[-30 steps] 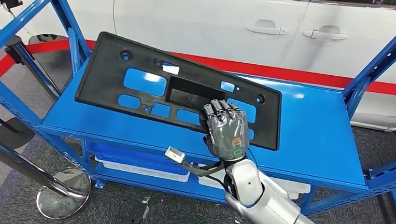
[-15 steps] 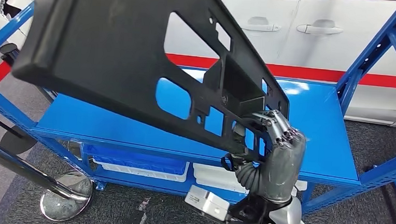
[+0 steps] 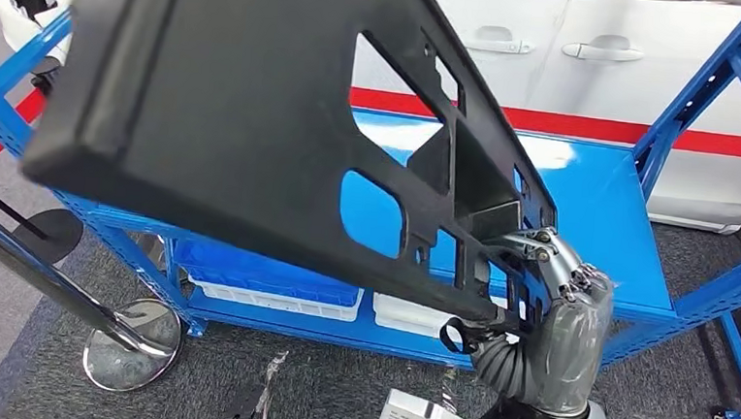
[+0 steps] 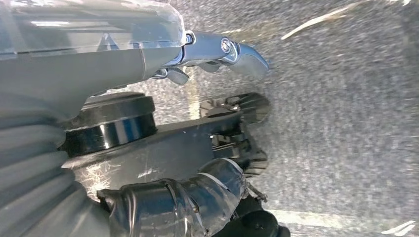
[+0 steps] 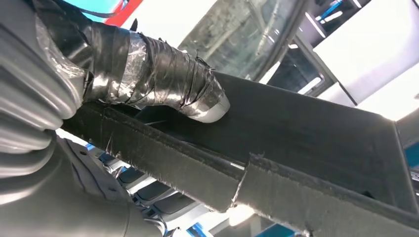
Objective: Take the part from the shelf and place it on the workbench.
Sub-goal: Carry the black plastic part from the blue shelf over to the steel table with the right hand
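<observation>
The black plastic panel point(image 3: 245, 134), a long flat moulding with several cut-out windows, is held clear above the blue shelf point(image 3: 600, 214) and is tilted steeply. Its free end is raised toward the upper left of the head view, close to the camera, above the shelf's left edge. From there the long axis runs down to the right, to the gripped end over the shelf's front edge near the right corner. At that end the panel's lower rim is clasped by the right robot hand point(image 3: 551, 298); in the right wrist view the taped thumb point(image 5: 163, 79) is pressed on one face of the rim while the darker fingers point(image 5: 148, 195) are wrapped beneath it.

Nearly all of the panel lies to the left of and above the holding hand, so the weight is judged to hang well off the grip. Care would be called for to keep the high end away from the left upright point(image 3: 4, 100) during carrying.

The left robot hand point(image 4: 113, 123) hangs over speckled floor point(image 4: 346, 98), its fingers apart with nothing in them.
</observation>
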Controlling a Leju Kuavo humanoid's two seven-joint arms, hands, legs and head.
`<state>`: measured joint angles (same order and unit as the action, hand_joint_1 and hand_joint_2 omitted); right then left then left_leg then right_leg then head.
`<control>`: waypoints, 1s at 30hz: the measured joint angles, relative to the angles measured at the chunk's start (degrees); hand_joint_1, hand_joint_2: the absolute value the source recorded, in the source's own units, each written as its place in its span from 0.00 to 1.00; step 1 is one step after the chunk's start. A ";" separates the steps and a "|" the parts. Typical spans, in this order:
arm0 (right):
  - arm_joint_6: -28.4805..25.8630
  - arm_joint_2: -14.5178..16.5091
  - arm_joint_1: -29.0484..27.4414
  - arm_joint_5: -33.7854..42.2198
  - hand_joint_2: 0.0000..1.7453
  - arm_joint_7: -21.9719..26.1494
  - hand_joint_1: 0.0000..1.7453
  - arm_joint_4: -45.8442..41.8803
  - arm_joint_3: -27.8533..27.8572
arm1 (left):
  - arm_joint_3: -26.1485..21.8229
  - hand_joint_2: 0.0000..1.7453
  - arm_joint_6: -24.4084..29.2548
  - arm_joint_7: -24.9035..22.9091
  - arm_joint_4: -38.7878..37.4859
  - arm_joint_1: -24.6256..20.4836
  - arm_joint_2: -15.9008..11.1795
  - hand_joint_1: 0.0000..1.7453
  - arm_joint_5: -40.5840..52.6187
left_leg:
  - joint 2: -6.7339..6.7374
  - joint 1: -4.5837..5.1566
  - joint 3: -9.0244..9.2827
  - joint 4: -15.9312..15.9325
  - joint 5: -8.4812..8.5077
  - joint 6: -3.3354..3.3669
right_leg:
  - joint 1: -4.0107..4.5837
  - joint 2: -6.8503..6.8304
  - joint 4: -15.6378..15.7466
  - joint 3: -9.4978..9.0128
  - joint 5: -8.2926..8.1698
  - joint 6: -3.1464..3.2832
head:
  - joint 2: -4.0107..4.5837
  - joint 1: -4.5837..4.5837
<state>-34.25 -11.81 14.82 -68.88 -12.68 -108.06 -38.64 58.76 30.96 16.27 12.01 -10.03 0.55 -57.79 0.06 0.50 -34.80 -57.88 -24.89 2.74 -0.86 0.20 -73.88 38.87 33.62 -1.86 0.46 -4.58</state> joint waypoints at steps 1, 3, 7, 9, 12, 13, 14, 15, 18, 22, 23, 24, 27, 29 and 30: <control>0.15 -0.23 -0.04 -0.01 1.00 -0.01 1.00 -0.29 0.00 | 0.01 1.00 -0.04 -0.16 0.01 0.00 0.00 0.00 0.08 | 0.00 -0.08 -0.85 -0.51 0.27 -0.16 | -0.24 -0.02 2.74 -2.29 -1.39 -0.19 | 0.00 0.00; 0.21 -0.52 -0.09 0.04 1.00 -0.01 1.00 -0.98 0.00 | 0.00 1.00 -0.07 -0.33 0.00 0.01 -0.04 0.00 0.16 | -0.07 -0.10 -2.36 -1.68 0.71 -0.63 | -0.49 0.12 9.77 -7.01 -2.64 -0.33 | 0.00 -0.01; -0.13 -0.79 -0.29 1.73 1.00 0.21 1.00 -2.04 0.00 | -0.13 1.00 -0.03 -0.03 -0.01 0.36 -0.11 0.00 -0.42 | -0.35 0.02 -3.44 -2.80 1.76 -1.78 | -0.19 0.49 12.96 -8.01 -3.21 1.30 | 0.00 0.20; -0.72 -0.81 -0.32 3.52 1.00 0.91 1.00 -2.38 -0.05 | -0.37 1.00 -0.12 0.16 -0.01 0.87 -0.13 0.00 -0.92 | -0.38 -0.15 -4.32 -4.79 -0.37 -2.31 | -0.21 0.29 13.05 -7.04 -4.27 2.31 | 0.00 0.14; -2.03 -0.80 -0.35 6.59 1.00 2.38 1.00 -3.06 -0.28 | -0.55 1.00 -0.50 0.44 -0.01 1.70 -0.13 0.00 -1.67 | -0.36 -0.36 -5.91 -13.00 -8.71 -2.95 | -0.03 0.10 13.12 -4.72 -6.24 3.16 | 0.00 -0.11; -2.48 -0.80 -0.39 7.74 1.00 2.96 1.00 -3.24 -0.42 | -0.58 1.00 -0.63 0.56 -0.01 1.93 -0.13 0.00 -1.94 | -0.36 -0.39 -6.01 -15.82 -10.37 -2.99 | 0.12 0.05 13.09 -3.78 -6.91 3.25 | 0.00 -0.15; -2.89 -0.80 -0.44 9.17 1.00 3.62 1.00 -3.37 -0.57 | -0.62 1.00 -0.73 0.71 -0.01 2.15 -0.13 0.00 -2.23 | -0.36 -0.39 -5.62 -17.58 -10.61 -2.89 | 0.25 -0.03 13.07 -2.85 -7.57 3.30 | 0.00 -0.13; -3.24 -0.79 -0.51 10.75 1.00 4.34 1.00 -3.48 -0.72 | -0.68 1.00 -0.83 0.85 -0.01 2.36 -0.13 0.00 -2.55 | -0.36 -0.33 -4.66 -17.97 -9.72 -2.70 | 0.35 -0.10 13.06 -1.99 -8.18 3.33 | 0.00 -0.13; -4.30 -0.59 -0.68 16.19 1.00 6.91 1.00 -4.06 -1.25 | -0.98 1.00 -0.98 1.01 -0.01 2.81 -0.27 0.00 -3.32 | -0.36 0.35 3.44 -8.74 -6.16 -1.56 | 0.41 -0.20 13.04 0.03 -10.00 3.16 | 0.00 -0.13; -4.86 -0.15 -0.93 19.26 1.00 8.74 1.00 -4.64 -1.79 | -1.56 1.00 -0.99 0.63 -0.01 2.95 -0.67 0.00 -3.42 | -0.43 1.28 9.77 2.13 -7.40 -0.50 | -0.01 -0.49 14.24 0.18 -12.46 2.14 | 0.00 -0.39; -4.87 -0.11 -1.03 19.44 1.00 8.94 1.00 -4.67 -1.82 | -1.73 1.00 -0.99 0.57 -0.02 3.01 -0.66 0.00 -3.42 | -0.33 1.19 9.49 2.58 -6.42 -0.21 | -0.09 -0.47 14.68 0.19 -12.88 1.89 | 0.00 -0.50; -4.88 -0.07 -1.14 19.52 1.00 9.09 1.00 -4.70 -1.83 | -1.83 1.00 -0.98 0.53 -0.02 3.02 -0.66 0.00 -3.40 | -0.19 1.08 9.35 3.20 -5.51 0.05 | -0.12 -0.42 14.85 0.39 -12.71 1.70 | 0.00 -0.61; -4.87 -0.06 -1.34 19.55 1.00 9.23 1.00 -4.73 -1.84 | -1.91 1.00 -0.97 0.49 -0.03 3.01 -0.63 0.00 -3.39 | 0.13 0.76 9.16 4.11 -4.01 0.31 | -0.13 -0.29 14.62 0.95 -11.39 1.53 | 0.00 -0.49; -4.87 -0.06 -1.34 19.55 1.00 9.23 1.00 -4.73 -1.84 | -1.91 1.00 -0.97 0.49 -0.03 3.01 -0.63 0.00 -3.39 | 0.13 0.76 9.16 4.11 -4.01 0.31 | -0.13 -0.29 14.62 0.95 -11.39 1.53 | 0.00 -0.49; -4.87 -0.06 -1.35 19.55 1.00 9.23 1.00 -4.73 -1.84 | -1.91 1.00 -0.97 0.49 -0.03 3.01 -0.63 0.00 -3.39 | 0.13 0.76 9.11 4.13 -3.98 0.32 | -0.13 -0.29 14.56 0.96 -11.29 1.53 | 0.00 -0.50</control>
<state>-39.12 -11.87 13.48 -49.33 -3.45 -112.78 -40.48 56.85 29.99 16.76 11.98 -7.01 -0.09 -61.18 0.19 1.27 -25.69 -53.75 -28.87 3.06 -0.99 -0.09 -59.32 39.84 22.34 -0.33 0.46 -5.09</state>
